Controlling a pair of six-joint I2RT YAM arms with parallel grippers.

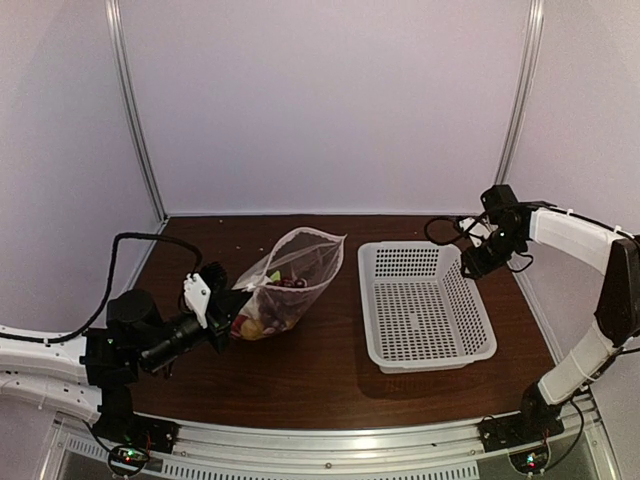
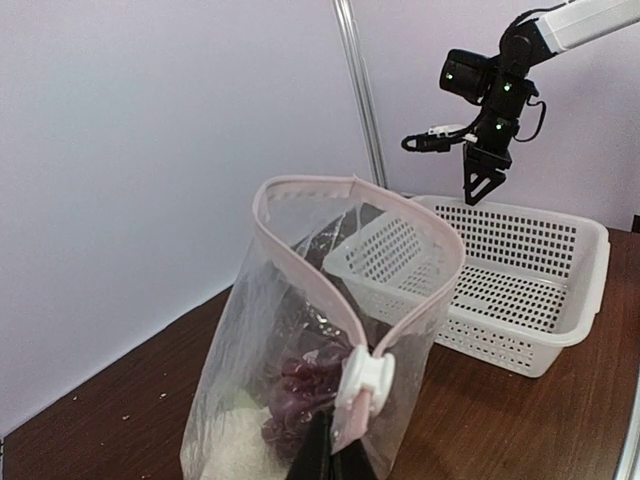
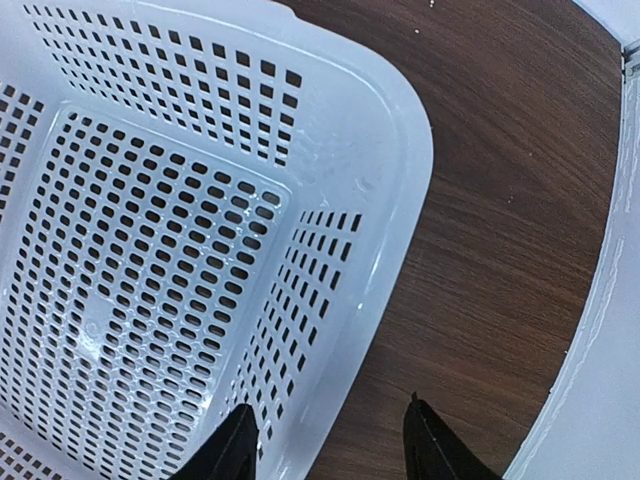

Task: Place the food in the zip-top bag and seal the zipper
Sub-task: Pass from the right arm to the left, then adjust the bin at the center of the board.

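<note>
The zip-top bag (image 1: 292, 278) stands tilted on the table, its mouth open toward the back. Inside are dark purple grapes (image 2: 300, 388), a white cauliflower (image 2: 232, 448) and yellow and orange pieces (image 1: 254, 325). The pinkish zipper strip (image 2: 300, 268) rings the open mouth, with a white slider (image 2: 362, 380) at the near end. My left gripper (image 1: 230, 316) is shut on the bag's edge just below the slider; its dark fingers (image 2: 325, 450) show at the bottom of the left wrist view. My right gripper (image 3: 330, 425) is open and empty above the basket's far right rim; it also shows in the top view (image 1: 472, 262).
A white perforated basket (image 1: 425, 358) stands right of the bag with nothing in it; its rim (image 3: 395, 190) lies under my right gripper. The brown table (image 1: 310, 385) meets the white walls at the back and sides.
</note>
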